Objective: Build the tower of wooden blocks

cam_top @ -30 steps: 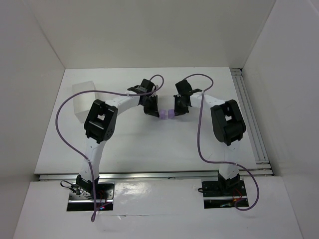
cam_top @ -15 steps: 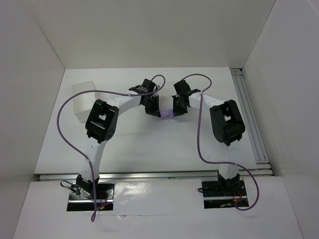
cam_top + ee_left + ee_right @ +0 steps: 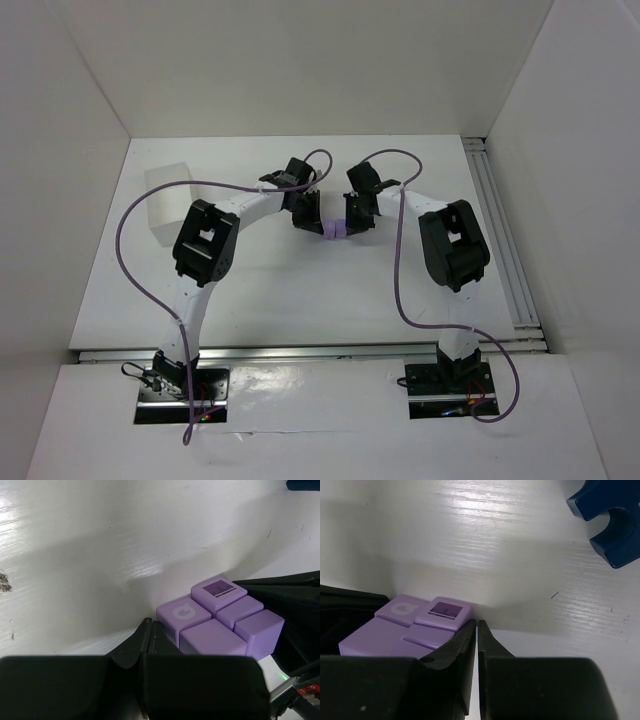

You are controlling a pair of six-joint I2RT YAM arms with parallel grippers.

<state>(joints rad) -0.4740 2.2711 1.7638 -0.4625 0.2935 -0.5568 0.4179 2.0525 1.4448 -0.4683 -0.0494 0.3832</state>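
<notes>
Left fingers [image 3: 127,650], pressed together, butt the blocks [image 3: 220,622] just ahead of their tips. Right fingers [image 3: 455,652], likewise pressed together, brace the far side, probably squaring them on the tabletop [image 3: 470,540].

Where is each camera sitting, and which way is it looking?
Top: above and behind, looking down at the table; left arm and right arm show, purple blocks between them.
Left wrist: on the left arm, low, looking past its shut left gripper at the blocks.
Right wrist: on the right arm, facing the blocks from the opposite side past its shut right gripper; a blue piece lies beyond.
Shared: all three see the purple blocks.
</notes>
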